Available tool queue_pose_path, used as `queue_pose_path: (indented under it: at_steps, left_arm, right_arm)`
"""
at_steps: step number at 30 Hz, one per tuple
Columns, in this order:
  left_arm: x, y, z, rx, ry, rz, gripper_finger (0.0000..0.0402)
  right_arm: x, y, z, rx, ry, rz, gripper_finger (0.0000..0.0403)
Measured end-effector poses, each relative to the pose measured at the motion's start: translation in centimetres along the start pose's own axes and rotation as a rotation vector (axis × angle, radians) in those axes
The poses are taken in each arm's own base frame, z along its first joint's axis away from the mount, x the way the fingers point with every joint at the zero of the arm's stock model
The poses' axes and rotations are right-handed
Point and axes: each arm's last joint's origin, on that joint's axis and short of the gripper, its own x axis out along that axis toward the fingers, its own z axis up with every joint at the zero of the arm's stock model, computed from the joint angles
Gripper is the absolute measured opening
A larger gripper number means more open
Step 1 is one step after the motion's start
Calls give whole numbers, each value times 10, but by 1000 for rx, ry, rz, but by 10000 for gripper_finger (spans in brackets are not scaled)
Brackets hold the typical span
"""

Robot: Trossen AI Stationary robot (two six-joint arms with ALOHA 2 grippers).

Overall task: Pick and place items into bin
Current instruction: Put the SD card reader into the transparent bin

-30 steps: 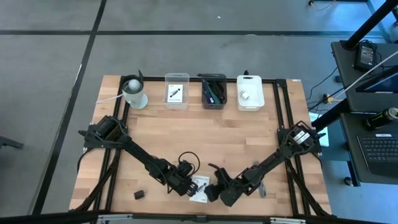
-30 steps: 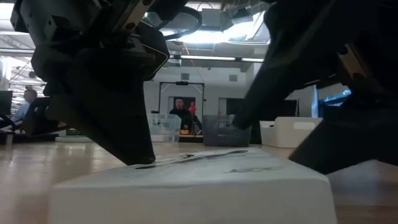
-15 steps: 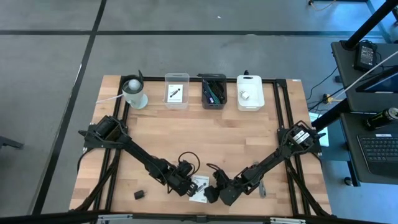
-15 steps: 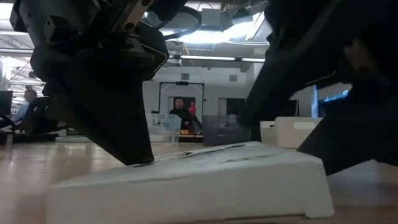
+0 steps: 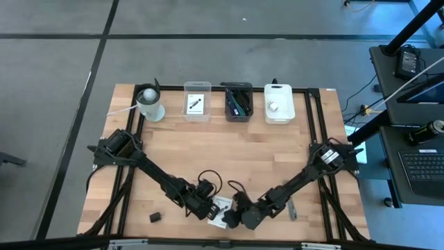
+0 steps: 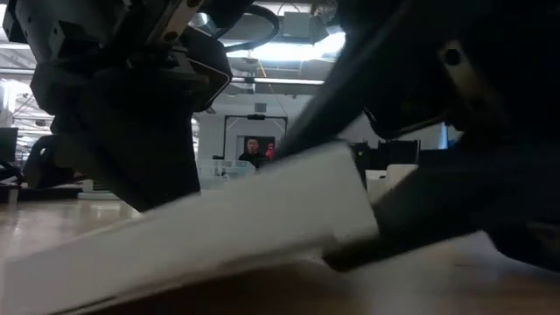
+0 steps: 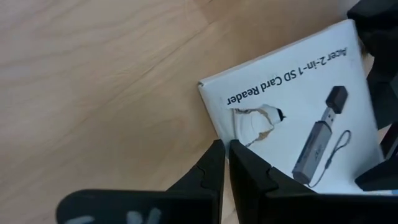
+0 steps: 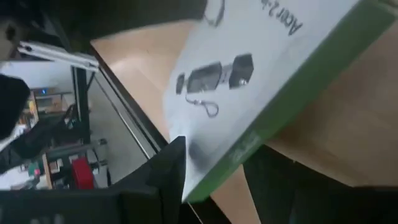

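Observation:
A white printed card-reader box (image 5: 222, 207) sits near the table's near edge, between my two grippers. In the low view the box (image 6: 219, 236) is tilted. My left gripper (image 5: 210, 207) is shut and stands at the box's left side; in its wrist view the fingertips (image 7: 224, 146) meet the box (image 7: 298, 106) beside a torn hang-hole. My right gripper (image 5: 234, 216) is at the box's right side, closing on it. The right wrist view shows the box's printed face (image 8: 249, 68) and its green side between that gripper's fingers (image 8: 217, 158). My left gripper touches the box's left edge (image 7: 214, 127) with its shut fingertips, near the torn hang-hole, slanting down from the table's left. That edge stays low at the table. My right gripper is closing on the box's right edge (image 8: 205, 165), one finger over the printed face and one finger (image 6: 394, 249) under it, coming from the table's right. That side is raised and the box slopes down to the left.
Along the far edge stand a clear bin (image 5: 197, 101), a dark bin (image 5: 238, 103) and a white bin (image 5: 279, 104), with a whitish cup with a ball top (image 5: 150, 103) to their left. A small black block (image 5: 155, 217) lies left of the grippers. A grey item (image 5: 293, 210) lies right.
My right gripper has moved toward the table's left, in under the box's right side. The box has tipped from flat to steeply tilted. Its right side has risen while its left edge has stayed down by my still left gripper.

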Motion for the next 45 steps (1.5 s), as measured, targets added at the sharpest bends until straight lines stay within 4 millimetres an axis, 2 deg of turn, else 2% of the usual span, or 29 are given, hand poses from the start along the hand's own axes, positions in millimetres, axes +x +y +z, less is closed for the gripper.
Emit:
queue_pose_path:
  at_steps: [9,19,29,37,45]
  left_arm:
    - [-1,-1,-4,9,-1,-5,15]
    - [-10,-3,-3,65,7,-19,15]
    - [-25,-6,5,144,3,-31,58]
    - [-55,-4,24,312,21,-6,81]
    - [-107,2,40,467,-59,37,70]
  right_arm:
    - [5,12,10,-92,-78,-2,149]
    - [6,12,11,-73,-79,0,56]
    - [-1,17,11,-151,-74,-5,62]
    - [-28,26,18,-208,-79,-128,52]
    - [-74,39,46,-312,-111,-323,52]
